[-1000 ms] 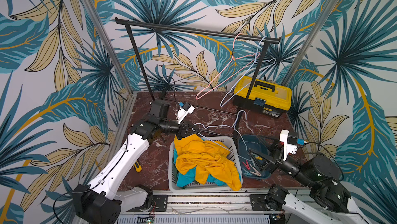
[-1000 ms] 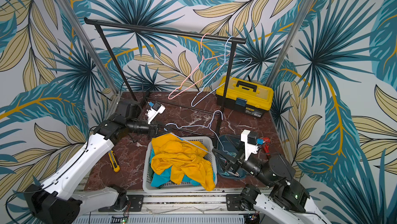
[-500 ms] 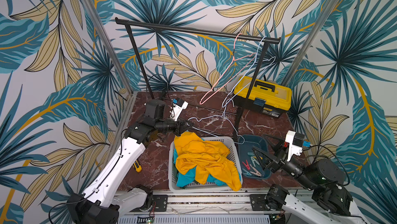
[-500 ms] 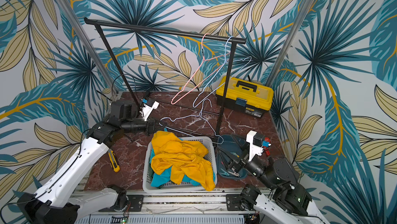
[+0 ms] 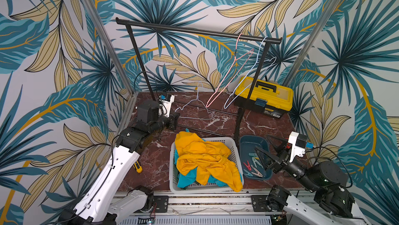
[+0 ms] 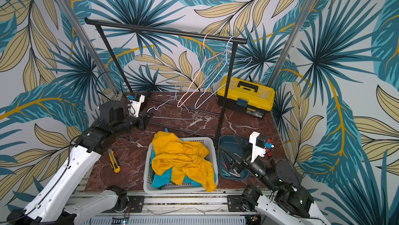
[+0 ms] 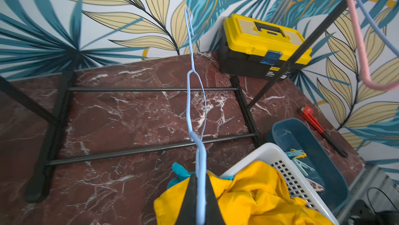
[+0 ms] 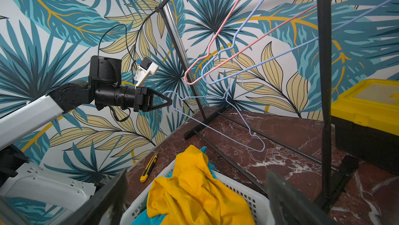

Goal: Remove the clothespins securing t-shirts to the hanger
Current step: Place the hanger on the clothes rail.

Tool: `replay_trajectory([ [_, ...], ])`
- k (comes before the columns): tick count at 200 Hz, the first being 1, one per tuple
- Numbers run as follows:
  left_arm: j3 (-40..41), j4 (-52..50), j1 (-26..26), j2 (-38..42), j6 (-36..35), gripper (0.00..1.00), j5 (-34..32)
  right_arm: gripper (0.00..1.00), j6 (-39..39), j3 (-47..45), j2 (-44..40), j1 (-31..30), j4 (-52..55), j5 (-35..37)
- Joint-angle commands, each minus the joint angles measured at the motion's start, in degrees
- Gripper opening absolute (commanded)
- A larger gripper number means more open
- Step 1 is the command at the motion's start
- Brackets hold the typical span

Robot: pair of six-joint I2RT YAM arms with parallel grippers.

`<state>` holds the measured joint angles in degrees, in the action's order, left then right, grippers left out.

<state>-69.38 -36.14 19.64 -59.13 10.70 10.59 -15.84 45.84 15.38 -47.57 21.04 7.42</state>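
Observation:
My left gripper [image 5: 178, 118] is shut on a corner of a bare pale blue wire hanger [image 5: 194, 109], held low over the table behind the basket. In the left wrist view the wire [image 7: 195, 105] runs out from between the closed jaws. The t-shirts lie heaped in a white basket [image 5: 172, 170], golden yellow [image 5: 205, 159] over turquoise [image 5: 187, 178]. Several clothespins [image 5: 252, 165] lie in a blue tray [image 5: 248, 142]. My right gripper [image 5: 262, 143] hangs open and empty above that tray's near right side, facing the basket [image 8: 254, 202].
A black clothes rack [image 5: 194, 31] spans the back, with a pink hanger [image 5: 228, 79] and a blue hanger [image 5: 248, 83] hooked at its right end. A yellow toolbox [image 5: 263, 96] sits back right. A yellow utility knife [image 5: 138, 166] lies front left, a red wrench [image 7: 313, 120] beside the tray.
My left gripper has carried the pale blue hanger to the left and toward the back wall. My right gripper has drawn back to the right, away from the basket, still open.

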Motion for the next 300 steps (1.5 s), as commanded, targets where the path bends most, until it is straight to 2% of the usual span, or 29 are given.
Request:
replay_trajectory([
  [1, -0.56, 2.02, -0.37, 2.92, -0.59, 0.00, -5.92, 0.99, -1.52, -0.85, 0.32, -0.02, 1.87, 4.19],
  [67, 3.74, 6.61, -0.35, 13.73, -0.55, 0.00, -7.93, 1.00, -2.64, -0.94, 5.96, -0.02, 3.89, 8.38],
  [108, 6.35, 9.71, -0.34, 21.20, -2.40, 0.00, -4.50, 0.99, -2.36, -0.65, 8.61, -0.11, 3.06, 7.93],
  [133, 7.87, 12.18, -0.41, 24.89, -4.03, 0.00, 1.95, 1.00, -2.52, -1.18, 8.89, -0.07, 2.05, 7.96],
  [185, 5.56, 12.97, -0.36, 28.06, -7.17, 0.00, 6.96, 0.99, -2.84, -1.09, 9.06, -0.05, 1.29, 8.05],
  [229, 3.12, 17.44, -0.35, 26.20, -10.92, 0.00, 6.37, 0.99, -3.32, -0.95, 9.15, -0.07, 0.46, 7.79],
  [300, -8.20, 20.06, -0.33, 12.50, -13.13, 0.00, 4.20, 0.99, -3.83, -0.32, 9.01, -0.06, 0.14, 7.09],
])
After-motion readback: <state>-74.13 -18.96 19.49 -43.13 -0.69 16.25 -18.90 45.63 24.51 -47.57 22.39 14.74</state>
